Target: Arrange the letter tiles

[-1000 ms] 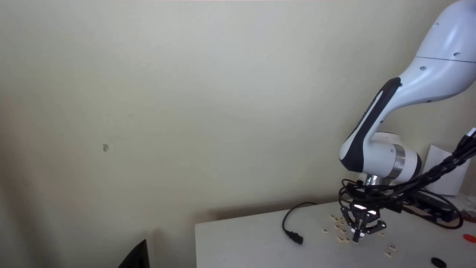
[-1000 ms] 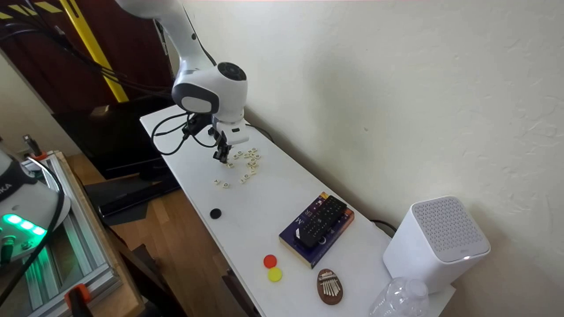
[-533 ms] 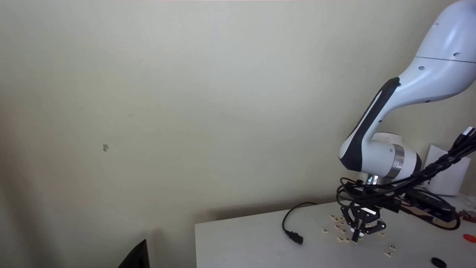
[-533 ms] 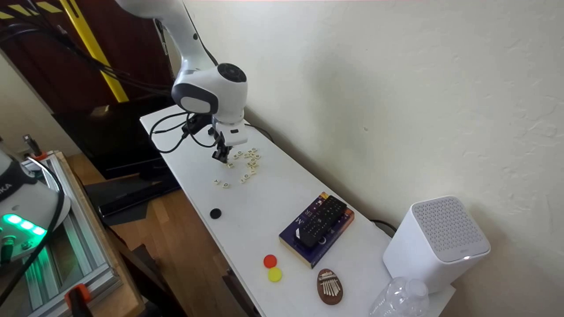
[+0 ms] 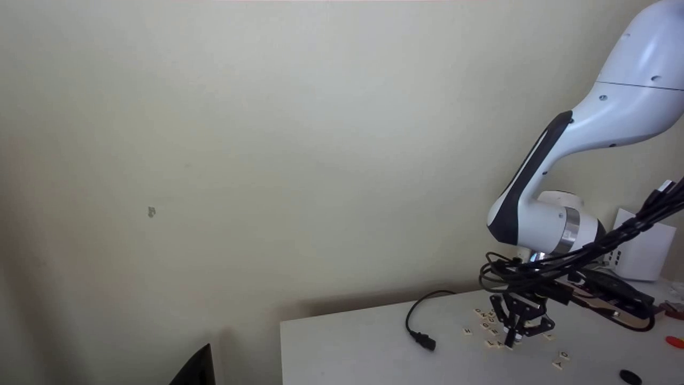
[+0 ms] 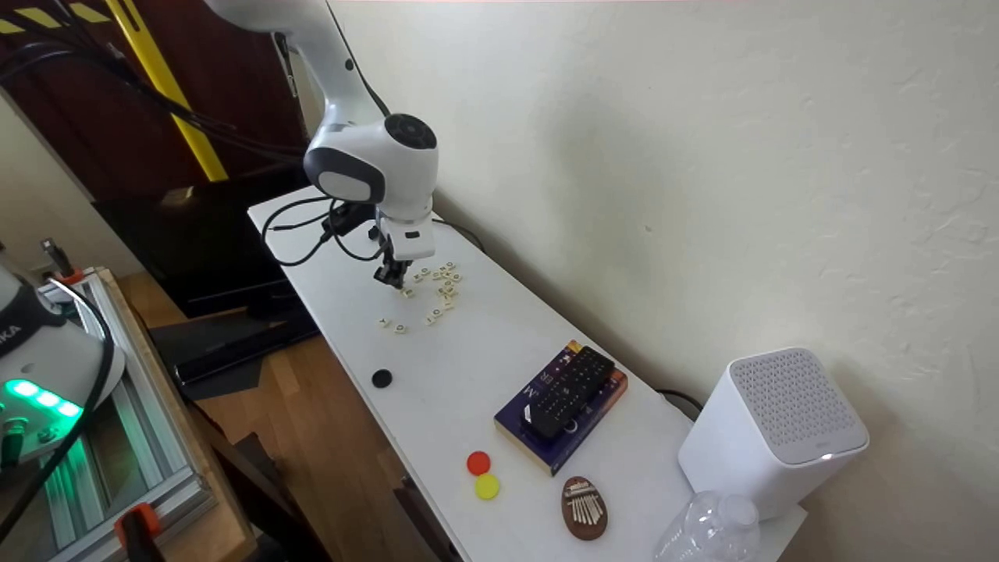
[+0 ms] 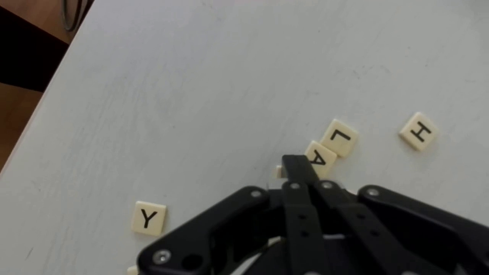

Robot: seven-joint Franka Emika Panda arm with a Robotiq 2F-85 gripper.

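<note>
The letter tiles are small beige squares lying on the white table (image 6: 437,375), most in a loose cluster (image 6: 446,292). In the wrist view I see the L tile (image 7: 340,139), the A tile (image 7: 321,158) touching it, the H tile (image 7: 419,131) apart at the right and the Y tile (image 7: 149,218) at the left. My gripper (image 7: 300,166) is shut, its fingertips together and low at the table beside the A tile. Another tile (image 7: 278,171) is mostly hidden behind the fingertips. The gripper also shows in both exterior views (image 5: 511,338) (image 6: 390,276).
A black cable with a plug (image 5: 424,340) lies left of the tiles. A black disc (image 6: 382,378), a red disc (image 6: 478,463), a yellow disc (image 6: 487,487), a book (image 6: 515,421) under a black remote (image 6: 568,390), a thumb piano (image 6: 584,509) and a white box (image 6: 773,437) are farther along.
The wrist has turned and tilted slightly, and its cables have swung left. The fingertips have shifted only a little. The tiles away from the gripper have not moved; the half-hidden one is hard to judge.
</note>
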